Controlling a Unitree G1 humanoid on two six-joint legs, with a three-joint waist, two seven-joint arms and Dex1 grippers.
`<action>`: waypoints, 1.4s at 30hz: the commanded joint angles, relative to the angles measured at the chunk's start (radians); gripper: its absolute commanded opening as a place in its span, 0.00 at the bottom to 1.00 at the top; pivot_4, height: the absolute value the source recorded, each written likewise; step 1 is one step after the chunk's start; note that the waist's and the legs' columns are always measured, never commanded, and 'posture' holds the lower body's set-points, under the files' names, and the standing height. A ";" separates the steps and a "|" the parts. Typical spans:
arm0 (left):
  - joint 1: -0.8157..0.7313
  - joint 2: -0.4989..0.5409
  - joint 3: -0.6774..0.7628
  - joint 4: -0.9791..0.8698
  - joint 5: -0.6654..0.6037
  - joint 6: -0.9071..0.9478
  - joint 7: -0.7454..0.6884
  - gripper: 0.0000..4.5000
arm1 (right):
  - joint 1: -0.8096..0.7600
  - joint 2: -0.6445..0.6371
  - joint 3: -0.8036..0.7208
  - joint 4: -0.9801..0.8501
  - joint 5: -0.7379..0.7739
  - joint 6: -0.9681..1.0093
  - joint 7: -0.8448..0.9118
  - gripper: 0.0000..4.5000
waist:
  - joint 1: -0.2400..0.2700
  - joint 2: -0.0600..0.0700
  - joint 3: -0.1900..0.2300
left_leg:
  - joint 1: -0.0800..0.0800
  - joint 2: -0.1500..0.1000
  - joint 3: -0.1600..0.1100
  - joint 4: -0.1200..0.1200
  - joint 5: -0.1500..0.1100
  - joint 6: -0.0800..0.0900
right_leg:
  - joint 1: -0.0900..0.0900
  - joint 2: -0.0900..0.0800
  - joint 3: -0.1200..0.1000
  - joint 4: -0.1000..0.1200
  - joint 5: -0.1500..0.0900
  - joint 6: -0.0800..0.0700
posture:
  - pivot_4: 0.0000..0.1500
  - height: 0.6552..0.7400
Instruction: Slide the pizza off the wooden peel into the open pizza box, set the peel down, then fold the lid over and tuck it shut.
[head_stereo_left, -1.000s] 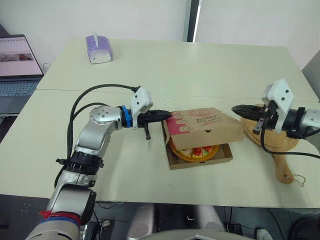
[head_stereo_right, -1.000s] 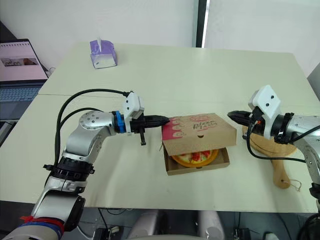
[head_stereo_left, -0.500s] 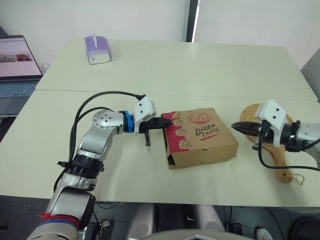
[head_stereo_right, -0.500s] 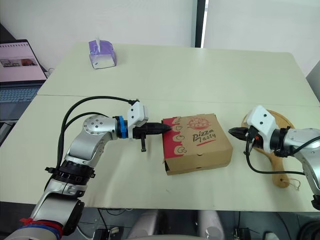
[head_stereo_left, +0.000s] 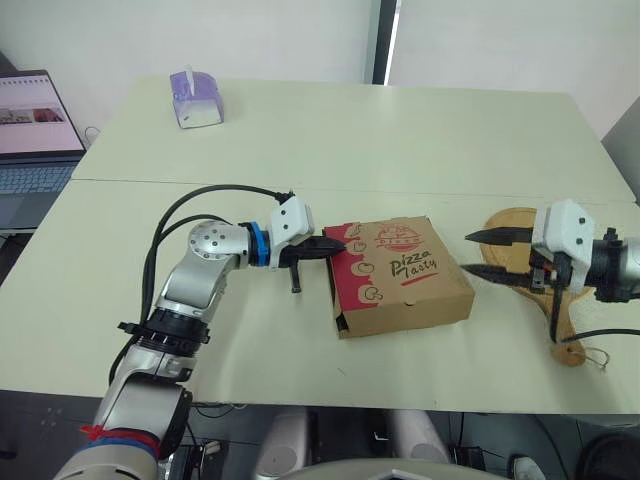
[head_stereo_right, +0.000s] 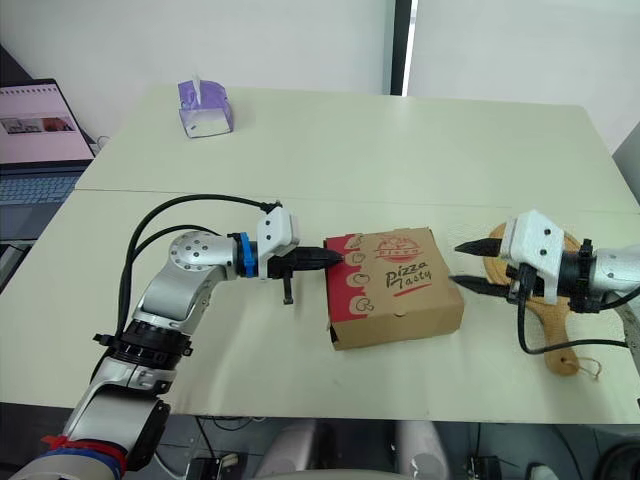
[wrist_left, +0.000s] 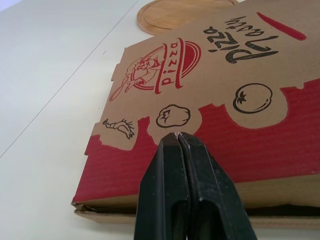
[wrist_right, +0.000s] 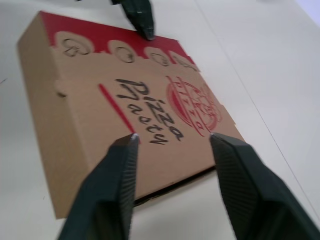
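The brown and red pizza box (head_stereo_left: 400, 275) lies on the table with its lid down flat, and the pizza is hidden inside. My left gripper (head_stereo_left: 340, 245) is shut, its tip resting on the red left edge of the lid (wrist_left: 235, 100). A thin gap shows under that edge. My right gripper (head_stereo_left: 484, 254) stands open just right of the box, apart from it, fingers pointing at the box's right side (wrist_right: 165, 100). The round wooden peel (head_stereo_right: 560, 320) lies flat on the table under my right wrist, its handle toward the front edge.
A purple tissue box (head_stereo_left: 196, 97) stands at the far left of the table. An open laptop (head_stereo_left: 30, 130) sits beyond the table's left edge. The table's front edge runs close to the box and the peel's handle.
The lid went from half raised to flat on the box. My right gripper moved toward the front edge and opened. My left gripper shifted slightly right and stays on the lid's edge.
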 joint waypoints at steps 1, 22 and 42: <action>-0.022 -0.005 -0.002 -0.015 0.001 -0.018 -0.004 0.00 | 0.012 -0.013 0.042 0.002 -0.091 -0.156 0.036 0.87 | 0.000 0.000 0.000 | 0.000 0.000 0.000 0.000 0.000 0.000 | 0.000 0.000 0.000 0.000 0.000 0.000 | 1.00 1.00; -0.016 0.002 -0.010 -0.035 0.003 -0.005 -0.004 0.00 | -0.052 0.075 0.144 0.118 -0.252 -0.288 -0.062 0.99 | -0.001 0.000 0.000 | 0.001 0.000 0.001 0.001 0.002 -0.004 | 0.000 0.000 0.001 0.001 0.000 0.000 | 1.00 1.00; 0.015 0.016 -0.049 -0.039 0.045 -0.059 -0.027 0.00 | -0.008 0.075 0.110 0.033 -0.121 -0.168 -0.041 0.99 | -0.001 0.000 0.000 | 0.001 0.000 0.001 0.001 0.001 -0.001 | 0.000 0.000 0.001 0.002 0.000 0.000 | 1.00 1.00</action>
